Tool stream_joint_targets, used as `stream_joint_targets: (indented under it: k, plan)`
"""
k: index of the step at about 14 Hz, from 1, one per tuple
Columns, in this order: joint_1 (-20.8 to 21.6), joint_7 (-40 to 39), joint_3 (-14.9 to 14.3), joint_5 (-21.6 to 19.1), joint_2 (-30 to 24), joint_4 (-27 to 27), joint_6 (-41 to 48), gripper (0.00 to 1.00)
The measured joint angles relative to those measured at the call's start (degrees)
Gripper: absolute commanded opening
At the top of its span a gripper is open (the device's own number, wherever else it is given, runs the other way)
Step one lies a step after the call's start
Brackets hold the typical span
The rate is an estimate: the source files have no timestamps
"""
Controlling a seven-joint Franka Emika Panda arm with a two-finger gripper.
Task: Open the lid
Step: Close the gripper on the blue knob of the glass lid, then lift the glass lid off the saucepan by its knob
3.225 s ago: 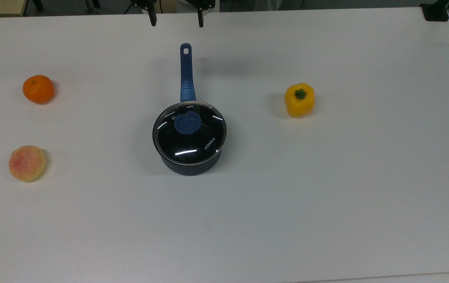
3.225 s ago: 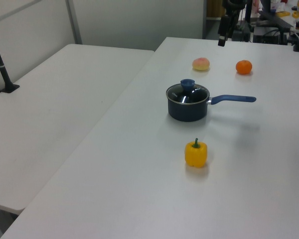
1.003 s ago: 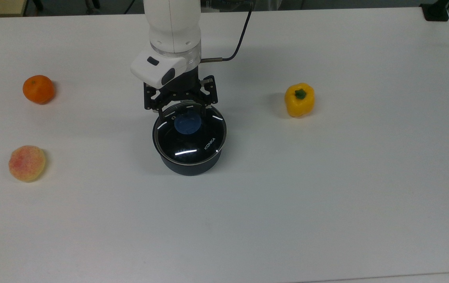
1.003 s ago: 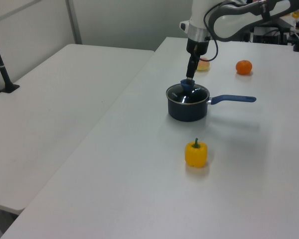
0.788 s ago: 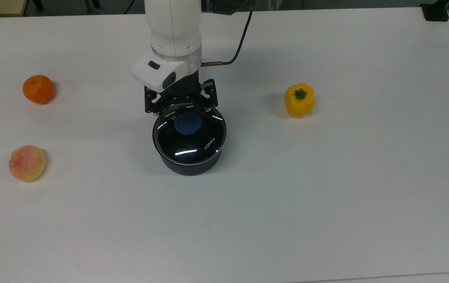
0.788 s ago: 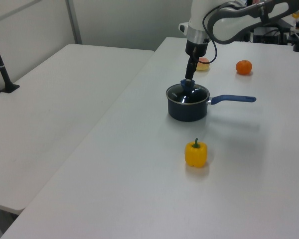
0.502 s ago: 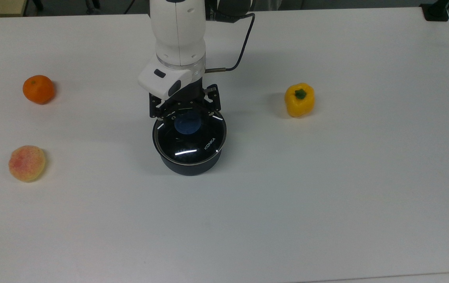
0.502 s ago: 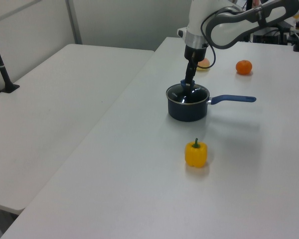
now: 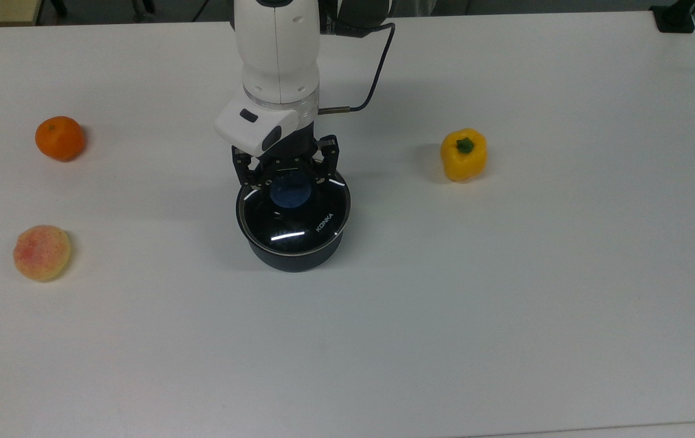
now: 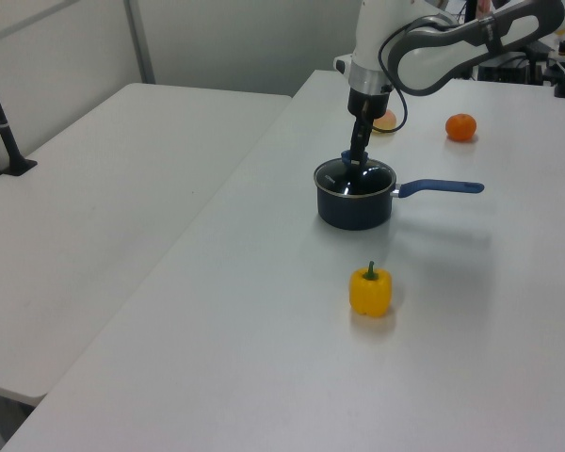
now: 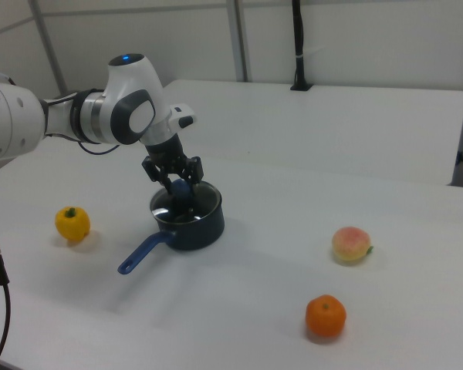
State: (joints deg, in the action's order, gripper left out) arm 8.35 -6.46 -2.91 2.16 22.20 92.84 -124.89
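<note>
Spreading across every view is a plain white table (image 9: 505,304), with a second white table (image 10: 104,217) butted against it on the left view's left and pale partition walls behind. The lid (image 9: 298,219) sits closed on a dark blue saucepan (image 9: 292,255) near the middle of the table, its blue knob (image 9: 291,192) framed by the gripper (image 9: 289,176), whose two black fingers stand spread on either side of the knob, not closed on it. An orange (image 9: 59,138) and a peach (image 9: 42,252) lie well apart on the top view's left; a yellow pepper (image 9: 463,154) lies on the top view's right. The white arm (image 9: 277,61) hides the saucepan's handle in the top view, though the handle (image 10: 438,186) shows in the left view. Whether the fingertips touch the glass cannot be made out.
</note>
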Motion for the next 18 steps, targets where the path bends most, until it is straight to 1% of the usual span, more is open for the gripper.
stream_joint_targets:
  k: [1, 13, 15, 18]
  plan:
    - [0.00, 0.00, 0.01, 0.08, 0.00, -0.04, -0.01, 0.12]
    - [0.04, -0.23, 0.59, 0.08, -0.25, -0.87, -0.01, 0.12]
    - [0.04, -0.23, 0.74, 0.08, -0.72, -1.16, -0.01, 0.12]
    - [-0.11, -0.25, 0.75, 0.11, -2.79, -1.24, 1.21, 0.13]
